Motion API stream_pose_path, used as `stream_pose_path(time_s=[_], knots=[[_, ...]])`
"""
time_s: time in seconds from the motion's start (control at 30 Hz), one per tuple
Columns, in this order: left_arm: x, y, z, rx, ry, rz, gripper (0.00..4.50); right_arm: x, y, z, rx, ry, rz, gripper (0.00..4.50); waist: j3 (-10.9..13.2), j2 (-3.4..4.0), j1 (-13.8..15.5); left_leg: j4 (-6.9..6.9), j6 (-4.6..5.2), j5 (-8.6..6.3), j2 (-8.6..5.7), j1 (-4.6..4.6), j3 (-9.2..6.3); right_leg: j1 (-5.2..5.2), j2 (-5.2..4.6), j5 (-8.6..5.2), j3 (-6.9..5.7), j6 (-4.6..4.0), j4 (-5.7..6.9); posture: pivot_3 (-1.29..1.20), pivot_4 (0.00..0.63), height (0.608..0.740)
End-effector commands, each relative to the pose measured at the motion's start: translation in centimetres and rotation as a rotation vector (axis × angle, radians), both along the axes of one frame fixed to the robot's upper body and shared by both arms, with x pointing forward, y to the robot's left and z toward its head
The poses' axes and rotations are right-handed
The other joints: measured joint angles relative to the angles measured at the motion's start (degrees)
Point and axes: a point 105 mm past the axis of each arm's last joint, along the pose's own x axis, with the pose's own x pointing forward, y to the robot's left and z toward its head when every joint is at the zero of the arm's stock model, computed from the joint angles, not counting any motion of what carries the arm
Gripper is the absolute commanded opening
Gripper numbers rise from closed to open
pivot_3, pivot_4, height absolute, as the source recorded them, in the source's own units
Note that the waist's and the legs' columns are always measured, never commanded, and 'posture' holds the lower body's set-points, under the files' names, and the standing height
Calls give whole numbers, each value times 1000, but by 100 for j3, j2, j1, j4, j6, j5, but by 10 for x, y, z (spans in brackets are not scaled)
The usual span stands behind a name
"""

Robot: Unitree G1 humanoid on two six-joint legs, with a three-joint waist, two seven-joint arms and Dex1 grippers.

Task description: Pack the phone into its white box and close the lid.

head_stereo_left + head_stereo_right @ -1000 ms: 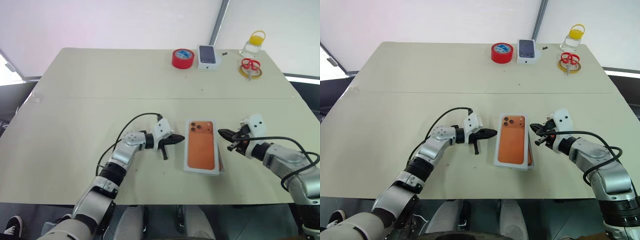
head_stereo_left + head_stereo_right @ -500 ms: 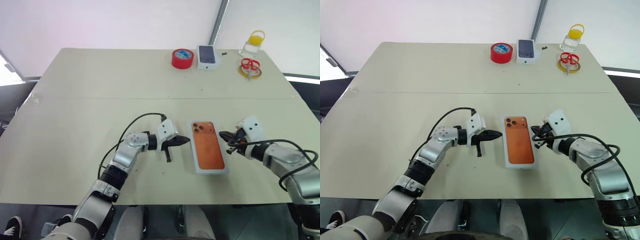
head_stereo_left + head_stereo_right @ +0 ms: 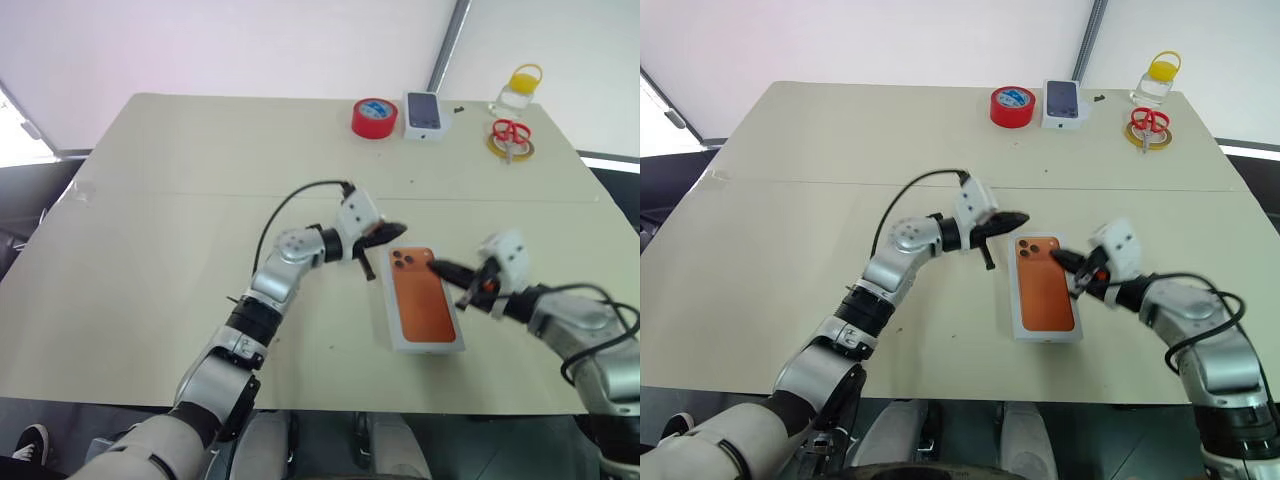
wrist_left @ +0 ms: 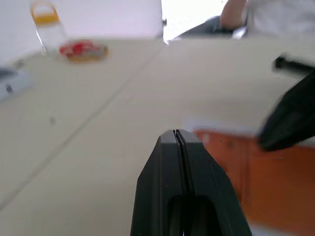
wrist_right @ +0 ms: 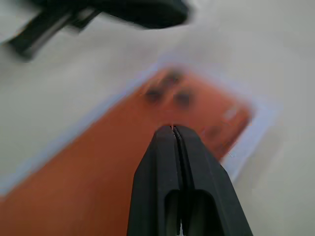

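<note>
Both sets of fingers pressed together, nothing held in either.

My left fingers (image 3: 397, 230) are closed flat against each other, the seam between them a thin line in the left wrist view. They sit just above the far left corner of the box (image 3: 423, 306), pointing toward my right.

My right fingers (image 3: 438, 267) are likewise shut with no gap. They come in from the right side, and the tip lies over the box's far right corner, beside the pictured camera lenses. I cannot tell whether the tip touches the orange surface or hangs just above it.

The phone is pictured back up, lens cluster at the far end, long axis running away from me and slightly skewed. It is the picture on the white box's closed lid, whose thin white rim shows around the orange on all sides. The box rests flat on the pale surface (image 3: 150, 250), near my edge, right of centre.

Far edge of the surface, well apart from the box: a red tape roll (image 3: 373, 117), just beside it a small dark-screened phone on a white box (image 3: 426, 114), then red-handled scissors (image 3: 508, 132) lying on a yellow ring, and a clear jar with a yellow lid (image 3: 520, 88) behind them.
</note>
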Motion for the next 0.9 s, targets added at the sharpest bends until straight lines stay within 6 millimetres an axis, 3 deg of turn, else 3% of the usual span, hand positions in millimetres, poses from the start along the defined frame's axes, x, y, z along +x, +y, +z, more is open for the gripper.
stream_pose_path(time_s=[0.03, 0.17, 0.23, 0.27, 0.33, 0.43, 0.53, 0.63, 0.77, 0.9], knots=[[2, -2, -17, 83, 21, 7, 0, -12, -3, -24, -135, 61, 25, 58, -12, -23, 6, 1, 0, 0, 4, 1, 1, 1, 0, 0, 0, 0, -2, 0, 150, 740], [-9, 3, -29, 80, 102, -46, 0, -11, -1, -20, -115, 41, 6, 58, -61, -33, 7, 6, -2, -1, 11, 24, -8, 29, -1, -11, -9, -15, -5, 0, 150, 740], [-13, 6, -25, 29, 141, -65, 0, -11, 4, -11, 15, 72, 3, 58, -69, -29, 4, 4, -2, -1, 15, 25, -8, 30, -1, -13, -9, -13, -5, 0, 150, 740], [-13, 8, -19, -4, 142, -69, 259, -12, 9, -2, 80, 63, 28, 289, -69, -28, 5, 3, -2, -1, 17, 24, -8, 28, 1, -12, -9, -13, -6, 0, 150, 740], [-10, 15, 0, -99, 139, -60, 881, -8, 12, 13, 120, -2, 36, 919, -69, -25, 3, 3, -2, -1, 18, 21, -7, 22, 2, -11, -8, -14, -5, 0, 150, 740], [-5, 39, 28, -198, 103, -16, 2340, -2, 12, 29, 155, -77, 35, 2426, -59, -10, -5, 4, -3, -1, 19, 8, -4, 4, 1, -9, -5, -16, 1, 0, 150, 740], [-8, 73, 34, -194, 115, 21, 3918, -4, 12, 36, 168, -95, 67, 3962, -58, -7, -10, 4, -3, 0, 20, 2, -4, -4, 4, -8, -4, -16, 5, 0, 150, 740], [-20, 106, 31, -143, 103, 30, 3918, -1, 6, 33, 108, -108, 75, 3962, -64, 9, -33, -4, -2, 0, 25, 7, -3, -5, 10, -8, -4, -16, 9, 0, 150, 740], [-21, 158, 35, -144, 87, 161, 3918, 2, -5, 28, 62, -98, 91, 3962, -59, 9, -3, -2, -4, 0, 24, 6, 0, -5, 8, -10, -3, -20, 6, 0, 150, 740], [-30, 191, 26, -123, 92, 256, 3918, -1, -6, 33, 102, -99, 109, 3962, -60, 12, -2, 2, -5, 1, 24, 7, -1, -3, 6, -10, -3, -21, 7, 0, 150, 740]])
